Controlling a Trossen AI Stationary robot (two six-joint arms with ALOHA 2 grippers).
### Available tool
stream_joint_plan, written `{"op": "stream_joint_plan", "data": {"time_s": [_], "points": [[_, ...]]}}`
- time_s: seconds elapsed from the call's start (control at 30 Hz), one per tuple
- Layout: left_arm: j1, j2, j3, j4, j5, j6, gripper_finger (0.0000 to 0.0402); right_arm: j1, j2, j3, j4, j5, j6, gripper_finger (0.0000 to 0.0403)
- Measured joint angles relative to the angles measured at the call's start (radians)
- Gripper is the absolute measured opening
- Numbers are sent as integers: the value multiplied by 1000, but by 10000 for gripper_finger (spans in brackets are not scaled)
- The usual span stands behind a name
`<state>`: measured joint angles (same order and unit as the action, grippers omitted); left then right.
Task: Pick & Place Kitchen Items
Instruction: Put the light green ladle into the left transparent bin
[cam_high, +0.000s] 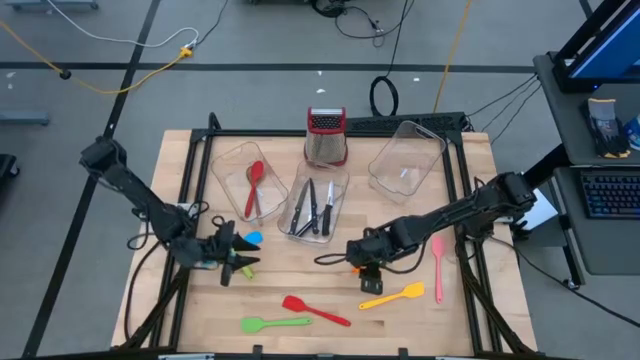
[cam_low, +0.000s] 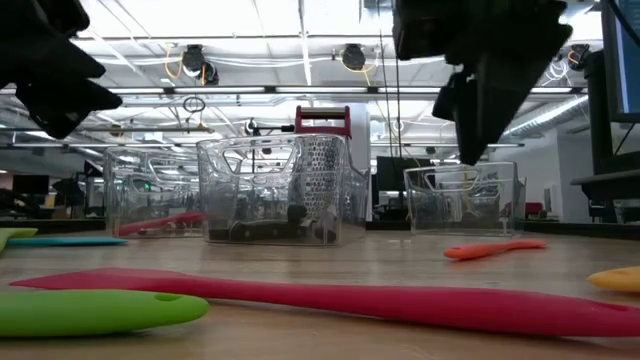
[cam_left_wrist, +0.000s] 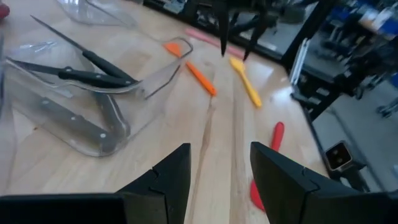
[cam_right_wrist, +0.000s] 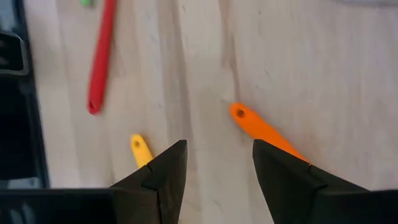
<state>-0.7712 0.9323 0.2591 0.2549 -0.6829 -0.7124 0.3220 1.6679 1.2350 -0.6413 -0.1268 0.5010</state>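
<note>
The orange spatula (cam_right_wrist: 264, 132) is lying flat on the bare wood of the table (cam_high: 300, 280), near its middle and just in front of the tub of knives (cam_high: 312, 208). In the right wrist view its handle end with the hanging hole is pointing in between the fingers, and its long axis is running at a slant across the gap between them rather than square to it, so I am judging that the wrist needs a turn before I lower.

I am holding the right gripper (cam_right_wrist: 214, 171) directly above that spatula, fingers apart and empty. In the high view it is sitting right over the orange spatula (cam_high: 358, 268), with the yellow spatula (cam_high: 393, 296) just beside it and the pink spatula (cam_high: 438, 266) a little farther out toward the right edge.

The left gripper (cam_left_wrist: 217, 177) is hovering open and empty over the left part of the table, near a blue utensil (cam_high: 252, 238), well apart from the orange one. The right arm is clearly the nearer, so I am treating this pick as its job.

The red spatula (cam_high: 315, 310) and green spatula (cam_high: 272, 323) are lying toward the front edge, between the two arms, clear of the descent.
</note>
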Motion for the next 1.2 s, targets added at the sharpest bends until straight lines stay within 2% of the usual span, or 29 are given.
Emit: {"op": "stream_joint_plan", "data": {"time_s": [0.13,0.27,0.43,0.57,0.77,0.93,1.03,1.2], "points": [[5,124,135,-169,1,-104,168,1,-30,-68,55,2,-29,175],[14,243,280,-397,16,-293,168,4,-91,-164,160,4,-42,172],[38,354,433,-647,125,-613,168,8,-204,-299,287,16,-39,172],[55,416,513,-785,224,-832,168,7,-311,-395,404,27,-40,173],[65,471,573,-952,320,-1120,168,7,-455,-514,558,29,-136,172],[65,484,576,-1019,392,-1317,168,7,-540,-575,636,50,-269,172],[65,484,576,-1070,428,-1408,168,7,-578,-600,692,49,-343,173],[65,484,576,-1140,439,-1523,168,7,-618,-613,698,46,-375,172]]}}
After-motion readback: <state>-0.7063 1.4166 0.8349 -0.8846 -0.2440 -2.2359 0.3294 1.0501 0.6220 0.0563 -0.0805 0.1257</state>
